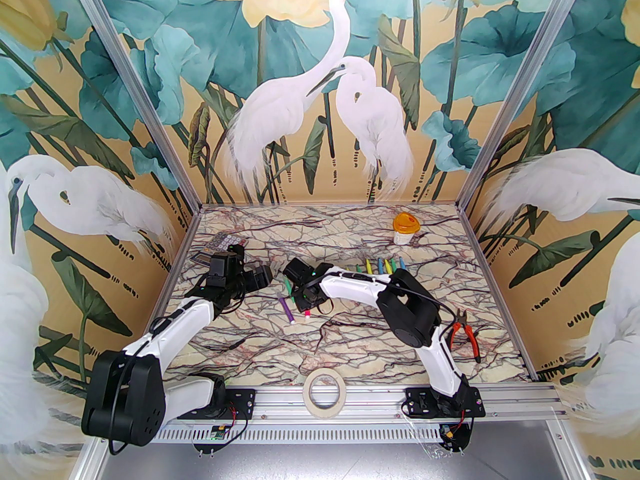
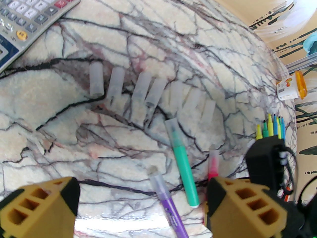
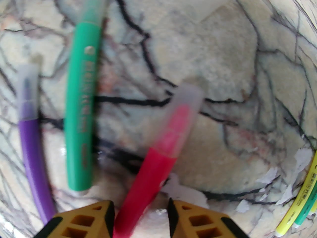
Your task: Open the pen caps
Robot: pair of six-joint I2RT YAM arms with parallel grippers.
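Observation:
Three capped pens lie mid-table: a green pen (image 1: 287, 284) (image 2: 184, 165) (image 3: 83, 108), a purple pen (image 1: 286, 310) (image 2: 169, 204) (image 3: 31, 157) and a pink pen (image 1: 306, 313) (image 2: 213, 166) (image 3: 158, 157), each with a clear cap on its far end. My right gripper (image 1: 306, 302) (image 3: 141, 204) straddles the pink pen's body; its left finger touches the pen and a gap shows at the other finger. Several loose pen caps (image 2: 138, 93) lie in a row beyond. My left gripper (image 1: 260, 278) (image 2: 142, 207) hovers wide open to the left, holding nothing. Uncapped pens (image 1: 382, 266) (image 2: 271, 128) lie in a row at the right.
A calculator (image 1: 225, 243) (image 2: 24, 14) lies at the back left. An orange-lidded jar (image 1: 404, 228) (image 2: 292, 88) stands at the back right. Red-handled pliers (image 1: 465, 330) lie by the right arm, and a tape roll (image 1: 324, 388) sits at the front edge.

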